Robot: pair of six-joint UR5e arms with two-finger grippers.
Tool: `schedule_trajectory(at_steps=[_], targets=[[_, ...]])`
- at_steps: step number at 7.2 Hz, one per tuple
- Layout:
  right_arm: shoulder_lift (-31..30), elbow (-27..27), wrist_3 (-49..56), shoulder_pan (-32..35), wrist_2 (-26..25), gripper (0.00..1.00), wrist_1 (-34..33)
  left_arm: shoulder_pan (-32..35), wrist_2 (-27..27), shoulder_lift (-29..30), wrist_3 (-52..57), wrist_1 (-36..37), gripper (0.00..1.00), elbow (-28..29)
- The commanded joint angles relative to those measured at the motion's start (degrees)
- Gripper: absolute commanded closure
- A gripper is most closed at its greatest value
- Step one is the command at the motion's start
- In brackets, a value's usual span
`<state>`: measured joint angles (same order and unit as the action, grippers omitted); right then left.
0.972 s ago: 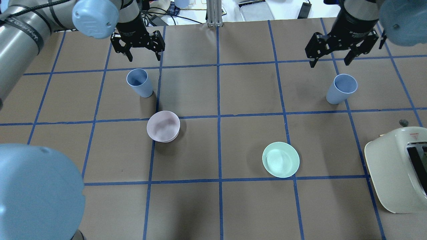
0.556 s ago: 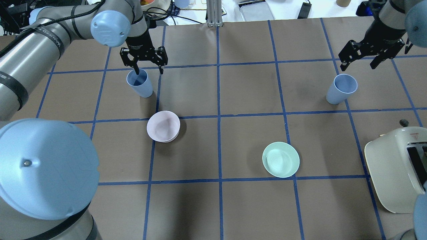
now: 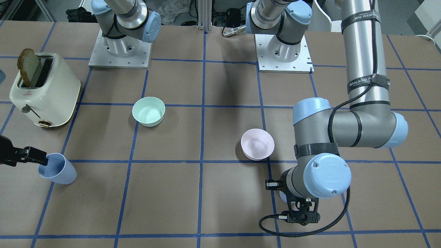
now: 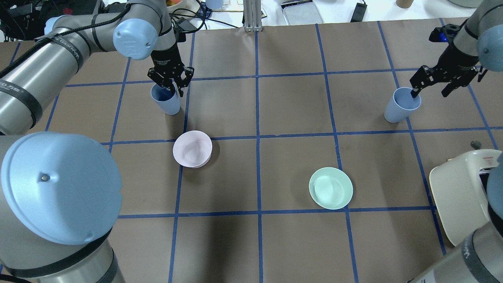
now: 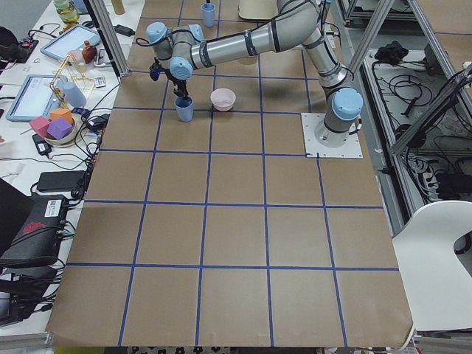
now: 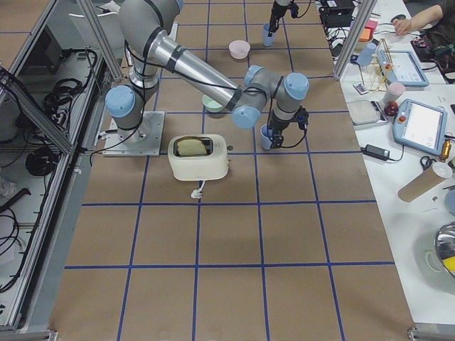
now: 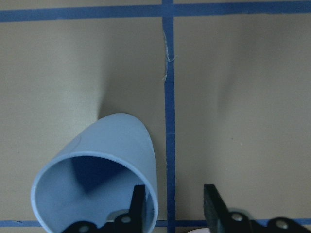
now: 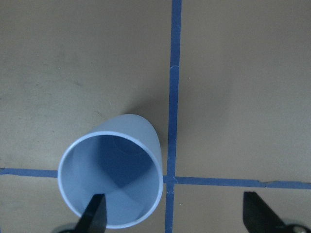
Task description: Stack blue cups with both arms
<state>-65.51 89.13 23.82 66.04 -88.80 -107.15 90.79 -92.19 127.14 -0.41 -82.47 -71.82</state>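
Two pale blue cups stand upright on the brown table. The left cup is at the far left, the right cup at the far right. My left gripper is low over the left cup. In the left wrist view one finger is inside the rim and the other is outside, with a gap to the cup's wall. My right gripper is wide open. In the right wrist view one finger is inside the right cup and the other is well outside.
A pale pink bowl sits near the left cup and a mint-green bowl right of centre. A cream toaster holding a bread slice stands at the near right edge. Blue tape lines grid the table.
Both grippers came down from behind the cups onto their rims, one finger inside each cup. The left gripper's fingers narrowed. The cups and bowls stayed put.
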Motion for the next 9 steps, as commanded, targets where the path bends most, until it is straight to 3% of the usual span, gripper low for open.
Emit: schedule_trajectory(at_steps=[1,2,3,5,7,9], targets=[[1.69,-0.01,-3.69,0.31,0.11,0.21,0.10,0.08,-2.36,-0.57,-0.12,-0.24,1.00,0.72],[2.75,0.08,-4.22,0.40,0.72,0.52,0.27,1.65,-2.21,-1.97,-0.55,-0.24,1.00,0.89],[2.76,0.08,-4.66,0.40,2.30,0.69,1.23,3.32,-0.90,-3.20,-1.25,-0.33,1.00,0.90],[2.67,0.08,-4.48,0.67,2.23,0.98,1.94,9.72,0.95,-2.70,-12.61,-0.33,1.00,3.77],[2.06,-0.53,-3.96,0.67,2.22,1.00,2.91,15.35,4.55,-1.55,-25.01,0.37,1.00,4.94],[-0.21,-0.80,-4.48,1.63,2.22,1.00,3.35,19.75,4.39,-0.32,-29.45,0.72,1.00,4.85]])
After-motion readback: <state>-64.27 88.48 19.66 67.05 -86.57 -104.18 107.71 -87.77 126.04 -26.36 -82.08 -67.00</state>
